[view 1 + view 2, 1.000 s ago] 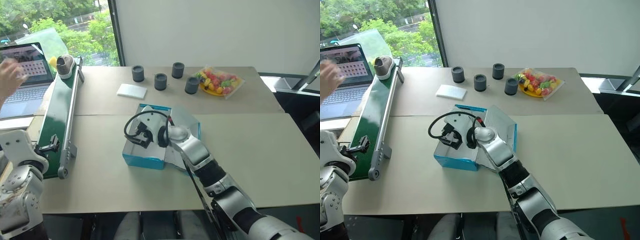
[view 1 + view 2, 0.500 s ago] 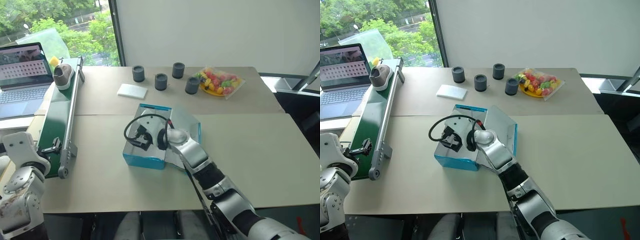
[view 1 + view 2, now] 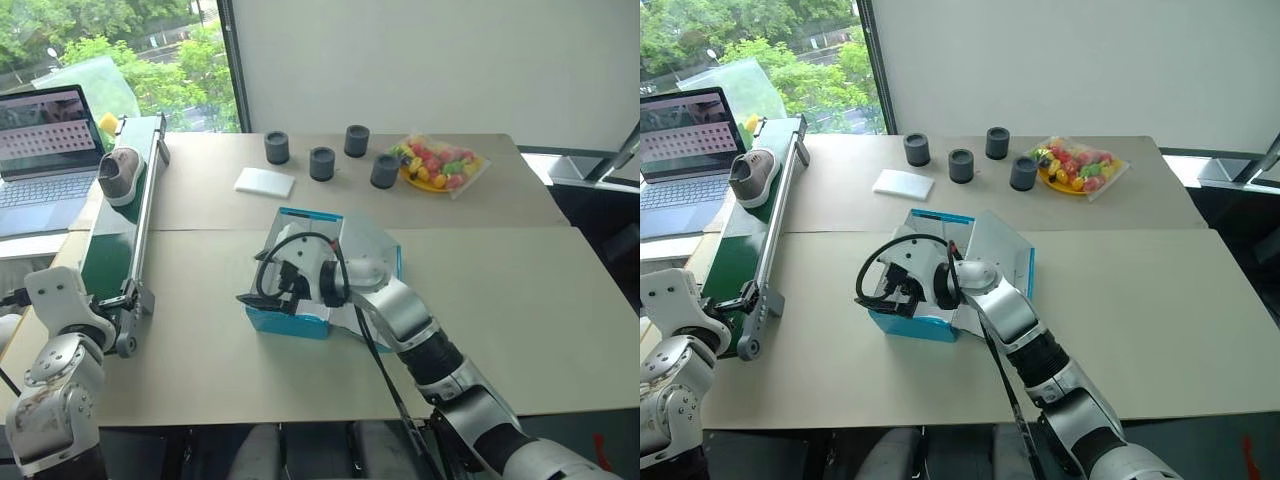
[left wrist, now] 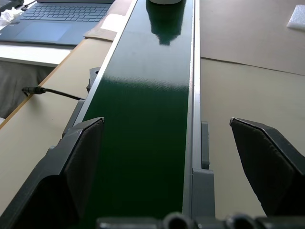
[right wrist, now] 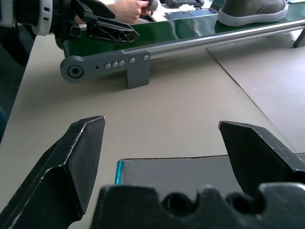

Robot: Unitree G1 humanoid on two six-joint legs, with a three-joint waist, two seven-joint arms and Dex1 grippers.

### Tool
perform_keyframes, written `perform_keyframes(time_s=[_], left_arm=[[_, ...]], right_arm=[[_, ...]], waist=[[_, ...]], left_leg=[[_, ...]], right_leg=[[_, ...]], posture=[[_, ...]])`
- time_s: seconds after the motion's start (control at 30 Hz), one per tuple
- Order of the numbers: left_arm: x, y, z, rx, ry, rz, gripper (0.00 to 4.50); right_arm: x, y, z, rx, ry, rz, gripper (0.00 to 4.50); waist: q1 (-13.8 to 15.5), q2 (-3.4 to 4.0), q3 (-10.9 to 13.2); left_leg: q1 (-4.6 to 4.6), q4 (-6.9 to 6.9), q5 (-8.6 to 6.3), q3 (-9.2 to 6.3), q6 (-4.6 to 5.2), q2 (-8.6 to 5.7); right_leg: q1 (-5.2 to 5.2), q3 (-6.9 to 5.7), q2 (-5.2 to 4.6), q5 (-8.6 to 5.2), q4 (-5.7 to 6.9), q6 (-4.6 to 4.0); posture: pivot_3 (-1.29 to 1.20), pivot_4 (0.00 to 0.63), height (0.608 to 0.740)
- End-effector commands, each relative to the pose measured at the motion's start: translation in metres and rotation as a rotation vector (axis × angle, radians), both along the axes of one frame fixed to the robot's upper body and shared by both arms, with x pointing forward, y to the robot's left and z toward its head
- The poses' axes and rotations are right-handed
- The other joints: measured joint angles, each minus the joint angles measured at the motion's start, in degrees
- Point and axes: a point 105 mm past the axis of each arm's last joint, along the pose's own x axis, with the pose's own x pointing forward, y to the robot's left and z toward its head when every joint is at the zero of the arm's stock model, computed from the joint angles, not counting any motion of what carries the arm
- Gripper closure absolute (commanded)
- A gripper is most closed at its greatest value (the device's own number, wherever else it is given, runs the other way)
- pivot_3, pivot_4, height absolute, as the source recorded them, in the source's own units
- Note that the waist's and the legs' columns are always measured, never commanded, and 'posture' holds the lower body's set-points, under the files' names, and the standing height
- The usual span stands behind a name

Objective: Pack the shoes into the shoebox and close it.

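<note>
Sitting across the tan table [image 3: 520, 300] is the green conveyor belt [image 3: 120, 235], running along its left side, with one grey sneaker [image 3: 117, 173] riding near the far end. Mid-table, the blue shoebox [image 3: 290, 318] is lying open, lid flap leaning to its right. The right gripper [image 3: 262, 297] is hovering over the box's left edge, fingers spread wide, gripping nothing. The left gripper [image 4: 176, 162] is waiting at the belt's near end, spread wide too.
</note>
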Motion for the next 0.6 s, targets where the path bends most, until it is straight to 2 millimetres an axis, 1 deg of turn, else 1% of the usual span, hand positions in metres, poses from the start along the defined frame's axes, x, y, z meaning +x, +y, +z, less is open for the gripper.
perform_keyframes(time_s=[0.03, 0.27, 0.6], left_arm=[[-0.001, 0.004, 0.009, 0.032, -0.03, 0.008, 0.0], [-0.004, 0.005, 0.008, 0.071, -0.007, -0.001, 0.0], [-0.014, 0.017, 0.002, 0.077, 0.012, 0.039, 0.0]], right_arm=[[-0.01, 0.004, 0.008, 0.023, -0.019, 0.047, 0.01], [-0.008, 0.006, 0.002, -0.006, -0.022, 0.041, 0.01], [-0.007, 0.008, 0.003, -0.005, -0.027, 0.032, 0.01]], waist=[[0.0, 0.0, 0.0], [-0.1, 0.0, 0.0], [0.0, 0.0, 0.0]], left_leg=[[0.0, 0.0, 0.0, 0.0, 0.0, 0.0], [0.0, -0.01, 0.0, 0.0, 0.0, 0.01], [0.0, -0.01, 0.0, 0.0, 0.0, 0.0]], right_leg=[[0.0, 0.0, 0.0, 0.0, 0.0, 0.0], [-0.02, 0.01, 0.0, 0.0, 0.0, 0.0], [-0.02, 0.01, -0.01, 0.0, -0.01, 0.0]], posture=[[0.0, 0.15, 0.726], [0.0, 0.15, 0.726], [0.0, 0.15, 0.726]])
